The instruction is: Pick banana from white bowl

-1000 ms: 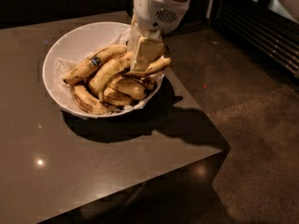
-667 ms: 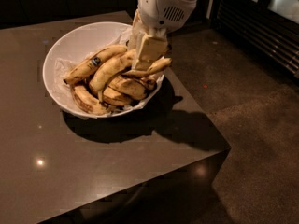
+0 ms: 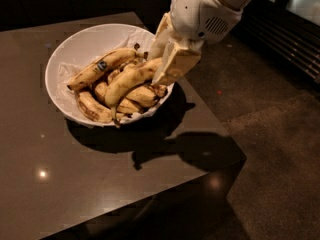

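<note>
A wide white bowl (image 3: 56,59) lined with crumpled white paper stands on a dark table (image 3: 75,184) and holds several bananas. My gripper (image 3: 163,70) reaches down over the bowl's right side and is shut on the right end of the longest curved yellow banana (image 3: 131,79). That banana lies slanted over the others, its dark lower tip hanging near the bowl's front rim. A banana with a dark sticker (image 3: 100,66) lies behind it, and shorter brown-spotted bananas (image 3: 95,108) lie under it.
The table's right edge and front corner (image 3: 240,156) are close to the bowl. Dark floor (image 3: 270,114) lies to the right, with a slatted dark unit (image 3: 295,39) at the far right.
The gripper has risen with the long banana in it. The banana's right end has lifted off the pile and it now slants across the other bananas.
</note>
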You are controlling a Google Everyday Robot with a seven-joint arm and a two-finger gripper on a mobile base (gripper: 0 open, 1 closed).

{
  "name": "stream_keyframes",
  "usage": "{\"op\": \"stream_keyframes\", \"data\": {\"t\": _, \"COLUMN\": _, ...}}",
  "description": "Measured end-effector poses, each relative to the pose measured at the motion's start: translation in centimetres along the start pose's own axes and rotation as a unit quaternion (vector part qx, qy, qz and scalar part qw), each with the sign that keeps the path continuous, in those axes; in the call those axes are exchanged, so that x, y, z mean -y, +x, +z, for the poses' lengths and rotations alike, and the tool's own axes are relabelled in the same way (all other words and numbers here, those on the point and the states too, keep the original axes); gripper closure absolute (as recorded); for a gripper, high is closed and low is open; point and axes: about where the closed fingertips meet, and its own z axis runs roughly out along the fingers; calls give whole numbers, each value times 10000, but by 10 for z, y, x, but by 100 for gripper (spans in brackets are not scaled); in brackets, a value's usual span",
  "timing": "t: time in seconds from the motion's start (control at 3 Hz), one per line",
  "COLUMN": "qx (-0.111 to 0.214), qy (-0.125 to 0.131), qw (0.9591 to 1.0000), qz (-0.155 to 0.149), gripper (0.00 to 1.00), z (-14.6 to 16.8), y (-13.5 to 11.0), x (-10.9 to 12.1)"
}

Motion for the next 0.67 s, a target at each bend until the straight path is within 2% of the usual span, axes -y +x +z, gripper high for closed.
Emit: {"op": "stream_keyframes", "data": {"t": 0.67, "qx": 183, "qy": 222, "qw": 9994, "qz": 214, "gripper": 100, "z": -14, "y": 10, "x": -45}}
